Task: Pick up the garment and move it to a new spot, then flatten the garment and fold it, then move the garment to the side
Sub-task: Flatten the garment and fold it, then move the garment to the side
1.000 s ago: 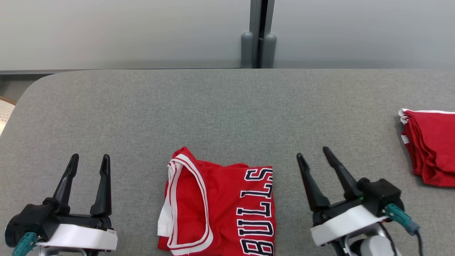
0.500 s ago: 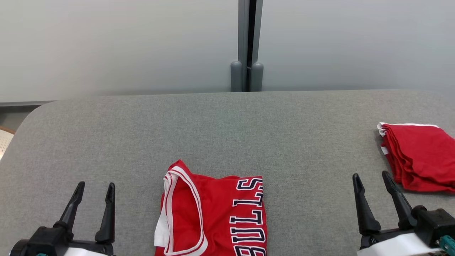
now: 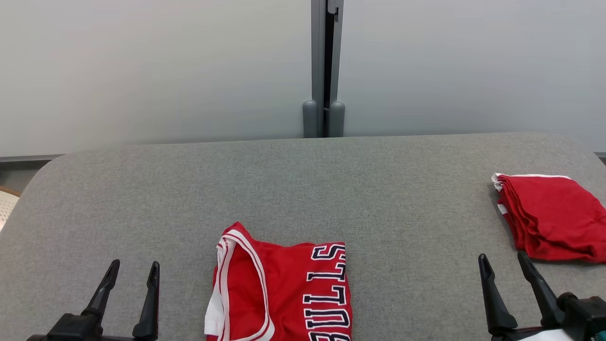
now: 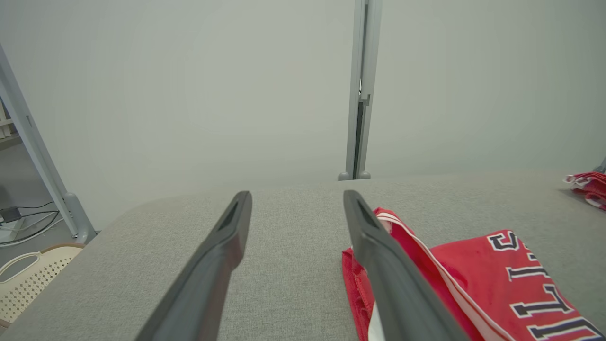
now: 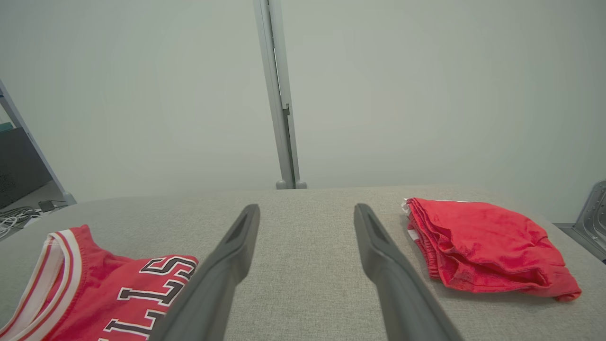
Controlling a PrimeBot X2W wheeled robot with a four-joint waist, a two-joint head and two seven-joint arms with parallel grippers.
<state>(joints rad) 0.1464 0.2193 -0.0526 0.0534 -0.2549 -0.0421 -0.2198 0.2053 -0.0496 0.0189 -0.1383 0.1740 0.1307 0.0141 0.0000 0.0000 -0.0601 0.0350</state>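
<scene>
— Two red pieces on that grey tabletop (image 3: 303,189). Which one is the job?

— I take it to be the jersey (image 3: 284,293), the bigger one. It lies at the near edge, in the middle, between my two arms. It already looks folded: a compact rectangle, lettering up, with the white-trimmed armhole on its left side. So I judge that picking up, flattening and folding are done, and only the move to the side is left.

— And the smaller bundle?

— The folded red pile (image 3: 549,218) sits at the right end, well apart from the jersey. I'd guess finished pieces go there, but that's only my reading.

— Your pincers?

— The left pincer (image 3: 135,263) hangs near the jersey's left side, and the right pincer (image 3: 503,256) is near the pile's front corner. Both are spread wide and hold nothing. As far as I can tell, neither touches cloth.

— Do the wrists give you anything the head doesn't?

— Yes. The left wrist view shows a cream perforated basket (image 4: 23,284) down beyond the tabletop's left corner, with a slanted grey frame leg (image 4: 40,156) above it. The right wrist view shows the pile's stacked layers from the side, plus a metal frame (image 5: 594,208) at the far right. The head view gives me both pincers and both garments in one layout.
</scene>
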